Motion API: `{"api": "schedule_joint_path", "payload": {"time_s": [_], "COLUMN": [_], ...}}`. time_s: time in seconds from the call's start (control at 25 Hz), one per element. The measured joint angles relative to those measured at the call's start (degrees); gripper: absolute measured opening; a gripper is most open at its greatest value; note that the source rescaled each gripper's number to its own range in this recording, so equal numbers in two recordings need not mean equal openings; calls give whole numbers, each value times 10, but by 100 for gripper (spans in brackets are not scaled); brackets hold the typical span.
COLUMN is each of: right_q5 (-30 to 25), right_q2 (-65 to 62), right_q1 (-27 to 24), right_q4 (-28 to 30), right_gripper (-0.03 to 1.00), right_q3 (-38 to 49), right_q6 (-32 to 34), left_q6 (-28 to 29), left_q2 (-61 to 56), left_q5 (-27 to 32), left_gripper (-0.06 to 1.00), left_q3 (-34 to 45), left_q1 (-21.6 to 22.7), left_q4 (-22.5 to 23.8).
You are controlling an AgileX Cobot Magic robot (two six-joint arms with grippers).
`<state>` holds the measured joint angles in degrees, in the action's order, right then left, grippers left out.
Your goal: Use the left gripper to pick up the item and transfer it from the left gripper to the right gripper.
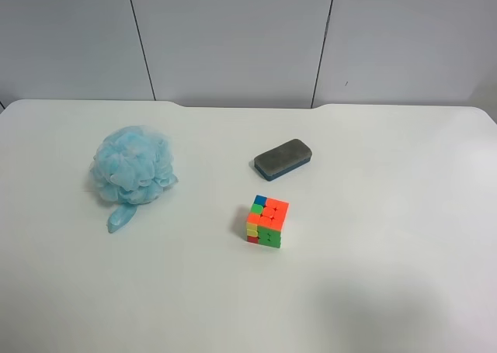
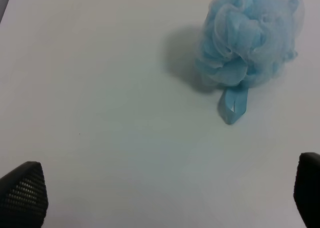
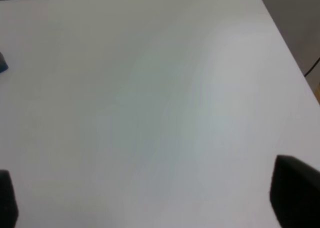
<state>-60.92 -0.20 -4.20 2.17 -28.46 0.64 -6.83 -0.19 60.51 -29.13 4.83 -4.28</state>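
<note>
The item, a fluffy light-blue mesh bath pouf point(image 1: 132, 167), lies on the white table point(image 1: 388, 213) at the exterior high view's left, its short tail point(image 1: 120, 217) pointing toward the near edge. Neither arm shows in the exterior high view. In the left wrist view the pouf point(image 2: 250, 37) lies ahead of my left gripper point(image 2: 165, 198), apart from it. Its two black fingertips point(image 2: 22, 193) stand wide apart with nothing between them. My right gripper point(image 3: 150, 198) is open over bare table, its fingertips point(image 3: 295, 193) at the frame's corners.
A grey-and-blue eraser block point(image 1: 283, 159) lies mid-table. A multicoloured puzzle cube point(image 1: 266, 221) stands just nearer than it. A small blue sliver point(image 3: 2, 65) shows at the edge of the right wrist view. A grey panelled wall point(image 1: 233, 35) runs behind the table.
</note>
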Motion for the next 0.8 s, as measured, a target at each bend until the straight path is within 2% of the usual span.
{"api": "schedule_joint_path", "payload": {"time_s": [0.8], "right_q5": [0], "right_q2": [0], "right_q1": [0], "right_q4": [0], "right_gripper": [100], "right_q3": [0], "right_q6": [0], "left_q6": [0], "left_q2": [0], "left_q5": [0], "left_gripper": [100], "left_q3": [0], "left_q1": [0], "left_q4": [0]}}
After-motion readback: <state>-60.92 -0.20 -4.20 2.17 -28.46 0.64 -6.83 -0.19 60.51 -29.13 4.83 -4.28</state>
